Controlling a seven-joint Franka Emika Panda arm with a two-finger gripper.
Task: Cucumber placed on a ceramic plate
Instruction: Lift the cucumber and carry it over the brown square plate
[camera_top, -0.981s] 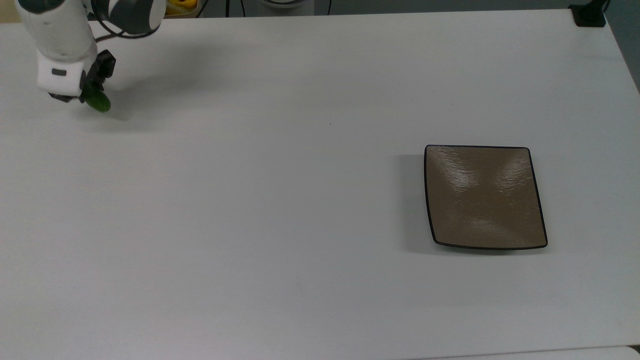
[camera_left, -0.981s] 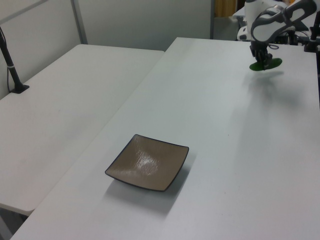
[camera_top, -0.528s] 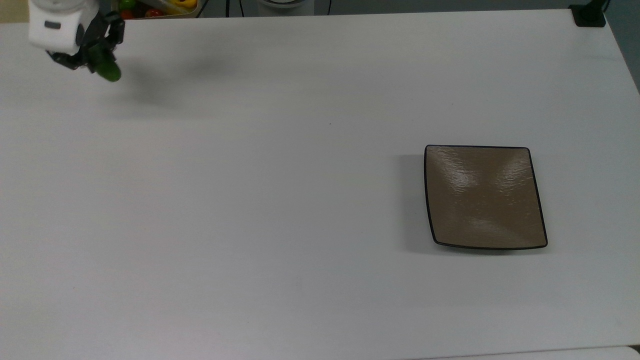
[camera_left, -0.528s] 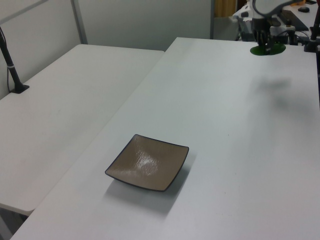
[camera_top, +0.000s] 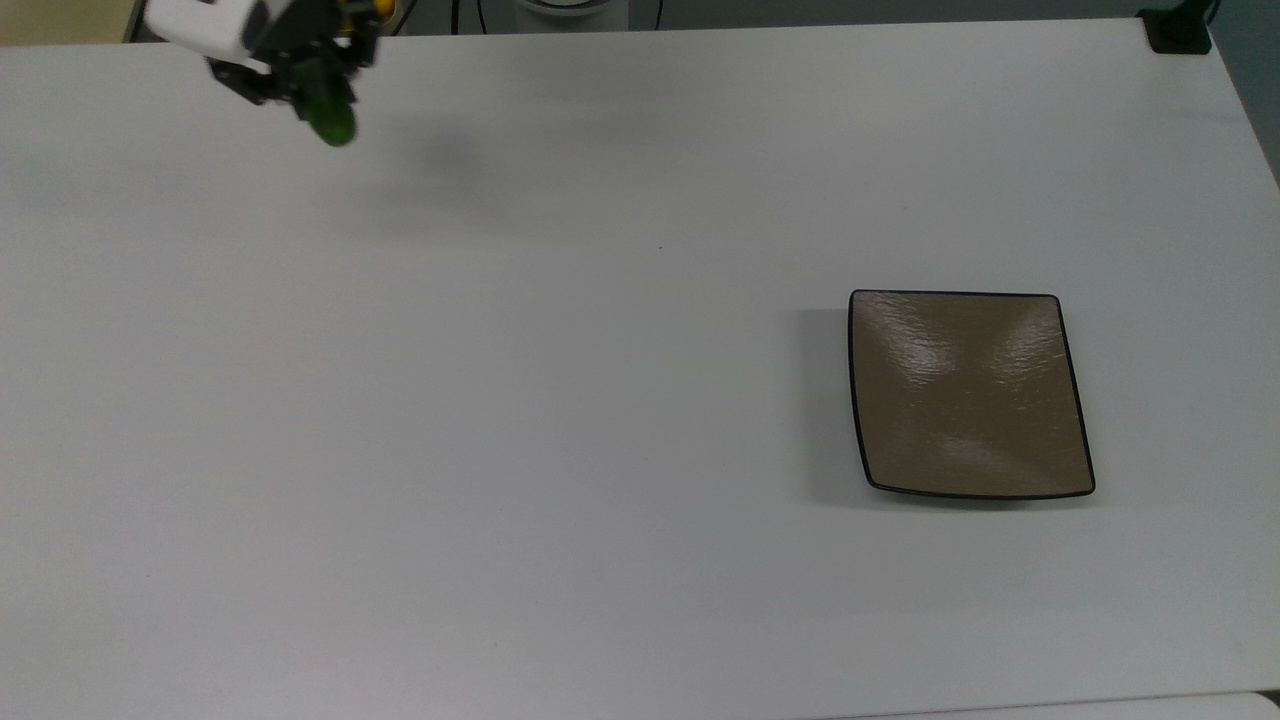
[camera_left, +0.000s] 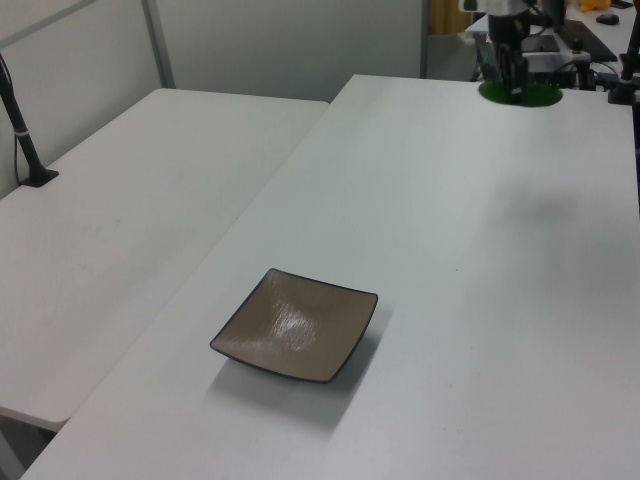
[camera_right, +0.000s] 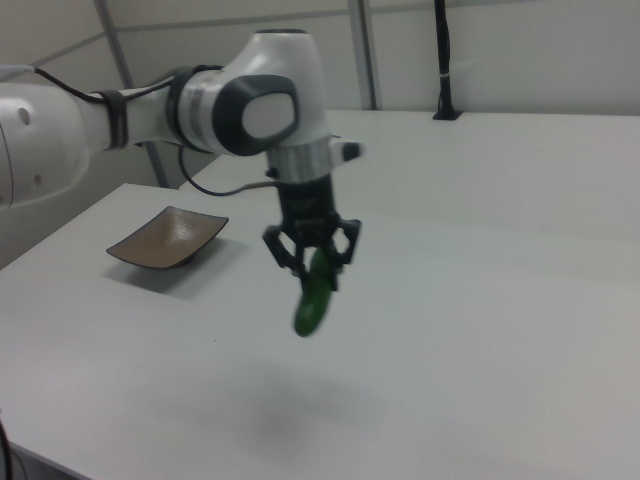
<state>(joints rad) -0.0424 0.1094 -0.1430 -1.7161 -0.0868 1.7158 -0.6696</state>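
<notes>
White arm (camera_right: 150, 110) raised, fingers (camera_right: 283, 248) clamping cucumber (camera_right: 314, 290).

White table (camera_top: 560, 420): broad matte top spanning the top view. Second white table (camera_left: 120, 210): left side of the left view, alongside the first. Black clamp post (camera_left: 22, 130): far left of the left view, standing on that second table.

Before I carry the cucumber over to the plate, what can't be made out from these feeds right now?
- Top view: the upper part of the cucumber is covered by the gripper, whose body is cut off by the top edge.
- Left view: the cucumber is too small to judge how it sits in the fingers.
- Right view: the ceramic plate is seen at a slant, so the dished surface is foreshortened.
</notes>
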